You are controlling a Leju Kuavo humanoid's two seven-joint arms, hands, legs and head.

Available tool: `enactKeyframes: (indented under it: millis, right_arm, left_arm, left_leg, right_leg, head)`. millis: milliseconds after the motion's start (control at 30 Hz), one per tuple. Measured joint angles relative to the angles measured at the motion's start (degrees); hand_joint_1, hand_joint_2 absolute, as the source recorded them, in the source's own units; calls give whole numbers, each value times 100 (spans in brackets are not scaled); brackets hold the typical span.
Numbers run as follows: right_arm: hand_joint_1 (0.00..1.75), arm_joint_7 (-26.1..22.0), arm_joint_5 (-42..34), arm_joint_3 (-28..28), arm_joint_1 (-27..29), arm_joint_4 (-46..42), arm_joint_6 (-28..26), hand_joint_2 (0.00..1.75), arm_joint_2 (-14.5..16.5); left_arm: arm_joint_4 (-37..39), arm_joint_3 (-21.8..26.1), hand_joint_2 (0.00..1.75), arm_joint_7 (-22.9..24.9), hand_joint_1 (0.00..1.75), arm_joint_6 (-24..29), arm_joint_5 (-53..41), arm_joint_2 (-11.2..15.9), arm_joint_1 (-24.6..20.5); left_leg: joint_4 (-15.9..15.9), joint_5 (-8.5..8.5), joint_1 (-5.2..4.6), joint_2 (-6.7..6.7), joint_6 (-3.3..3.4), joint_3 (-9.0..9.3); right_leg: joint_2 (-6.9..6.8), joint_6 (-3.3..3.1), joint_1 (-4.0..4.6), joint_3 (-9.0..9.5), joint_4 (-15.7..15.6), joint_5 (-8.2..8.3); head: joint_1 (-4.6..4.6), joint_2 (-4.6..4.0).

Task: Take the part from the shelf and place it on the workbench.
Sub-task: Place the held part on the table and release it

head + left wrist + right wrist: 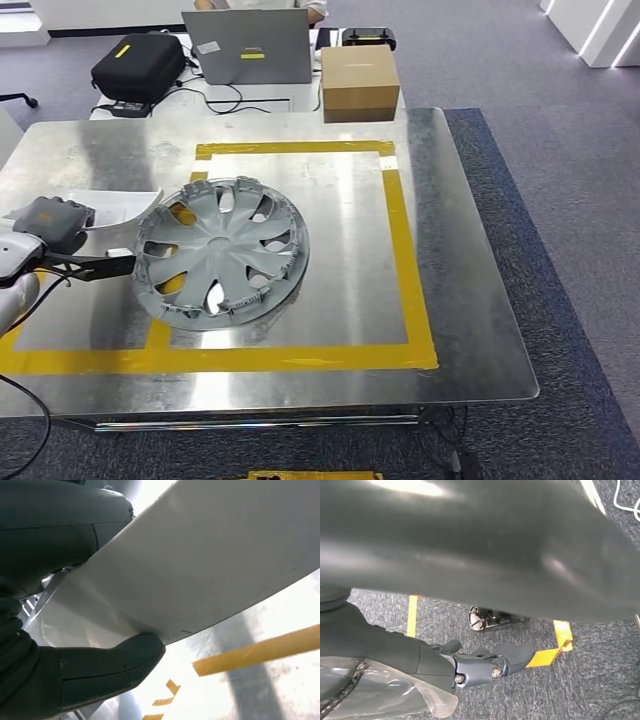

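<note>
Worktop (468,300): metal sheet with a yellow tape (411,260) rectangle marked on it. A grey hubcap (220,252) lies inside the tape's near-left corner, rim over the left strip, apparently tipped a little.

Part (113,208): white curved panel, held at the worktop's left side, just beside the hubcap. In the head view it looks low over the metal; can't tell if it's touching. In the left wrist view the part (196,565) shows as a broad pale sheet with the tape below it.

Left hand (56,232): fingers clamped on the part, thumb (113,662) under its edge and the rest of the hand (53,535) pressing on the other face. A pinch at one edge, most of the panel cantilevered out.

Right hand (491,665): hanging low over carpet, fingers look loosely extended with nothing in them.

Beyond the worktop: laptop (247,47), cardboard box (360,82), black case (138,66).

Risks, as I read it:
- Edge pinch on a smooth sheet: it could pivot or slip out.
- Hubcap sits right next to the drop spot. If the panel goes further right, it probably clips the rim and shoves or rides up on it.
- Released here, the part likely lands left of the marked area.
</note>
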Motion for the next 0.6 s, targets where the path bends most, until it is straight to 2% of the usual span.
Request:
enactKeyframes:
  millis: [67, 133, 233, 300, 333, 400, 433, 467, 500, 533, 600]
  right_arm:
    - [0, 1, 0, -1, -2, 0, 0, 0, -1]
    - [0, 0, 1, -2, -11, 0, 0, 0, -4]
    - [0, 2, 2, -2, -8, 0, 0, 0, -5]
    - [0, 2, 2, -2, -8, 0, 0, 0, -5]
    - [0, 1, 3, -1, -10, 0, 0, 0, -5]
    - [0, 2, 4, 0, -9, 0, 2, 0, -5]
    - [0, 2, 4, 0, -5, 0, 2, 0, -5]
    - [0, 3, 4, 0, 0, 0, 3, 0, -5]
    - [0, 3, 4, 0, 3, 0, 2, 0, -5]
    - [0, 3, 8, 0, 4, 0, 1, 0, -5]
    - [0, 4, 43, 2, -4, 0, 0, 0, -5]
  left_arm:
    - [4, 9, 175, -4, 175, 50, -1, 4, 7]
    - [5, 17, 175, -28, 175, 135, -3, 8, 7]
    - [6, 21, 175, -55, 175, 199, -5, 10, 33]
    - [6, 31, 175, -55, 175, 210, -5, 9, 38]
    - [6, 37, 175, -55, 175, 215, -5, 8, 36]
    - [7, 46, 175, -55, 175, 222, -5, 3, 40]
    - [7, 48, 175, -55, 175, 222, -5, -1, 46]
    - [8, 48, 175, -55, 175, 222, -5, -4, 52]
    - [8, 48, 175, -55, 175, 222, -5, -7, 56]
    - [8, 49, 175, -55, 175, 234, -5, -8, 58]
    - [7, 61, 175, -61, 175, 389, 2, 0, 61]
  left_leg:
    - [-751, 381, 17, 7, -3, 373]
    - [-1328, 549, 8, 6, 31, 648]
    - [-1425, 549, -15, -1, 141, 673]
    - [-1453, 571, 1, 6, 222, 679]
    - [-1466, 581, 11, 11, 257, 680]
    - [-1465, 582, 6, 15, 293, 671]
    - [-1464, 582, 2, 15, 297, 667]
    - [-1463, 582, -2, 14, 297, 666]
    - [-1463, 582, -4, 12, 297, 669]
    - [-1462, 580, -5, 9, 295, 676]
    - [-1457, 571, -16, 4, 272, 681]
  right_leg:
    - [2, 28, -6, 3, 36, -25]
    - [8, 76, 11, -20, 83, -49]
    - [10, 160, 19, -47, 84, -47]
    - [4, 224, 11, -131, 218, -160]
    - [2, 250, 6, -251, 461, -302]
    - [-2, 280, -1, -631, 1264, -673]
    - [-2, 287, -4, -808, 1629, -795]
    - [-2, 289, -4, -902, 1814, -817]
    - [-3, 282, -4, -880, 1757, -723]
    - [-3, 267, -4, -737, 1455, -534]
    - [-3, 221, 2, -295, 593, -176]
  head:
    - [1, 0]
    - [-1, 0]
    - [-6, 0]
    - [5, 0]
    - [11, 0]
    - [23, 0]
    - [22, 0]
    - [22, 0]
    - [23, 0]
    - [23, 0]
    - [24, 0]
